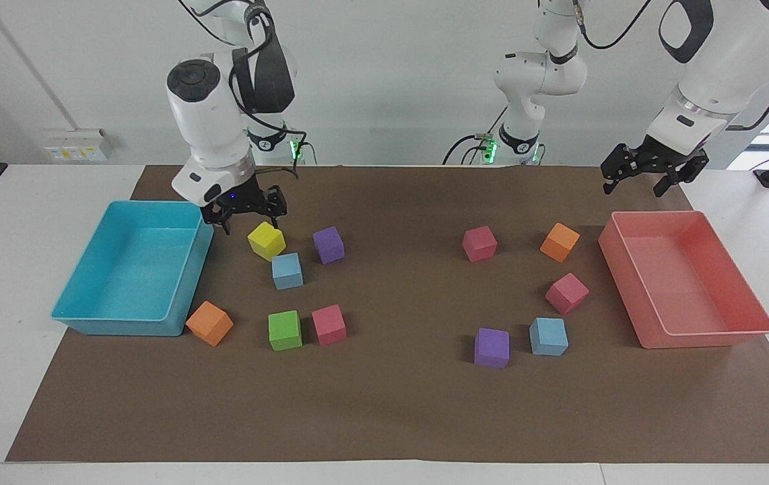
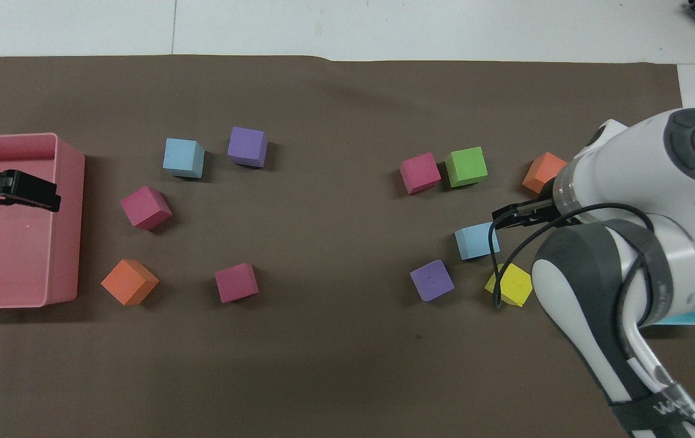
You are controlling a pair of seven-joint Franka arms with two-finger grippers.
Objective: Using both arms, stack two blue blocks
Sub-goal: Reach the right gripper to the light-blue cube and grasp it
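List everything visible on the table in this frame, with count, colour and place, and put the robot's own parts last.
blue blocks: 2, light blue; one beside the yellow block, one beside a purple block.
purple blocks: 2; one at the right arm's end, one at the left arm's end.
pink blocks: 3;.
orange blocks: 2; by the turquoise bin, by the pink bin.
yellow block: 1.
green block: 1.
turquoise bin: 1, right arm's end.
pink bin: 1, left arm's end.
brown mat: 1.
right tool: open, high over the mat by the yellow block.
left tool: open, waits above the pink bin.
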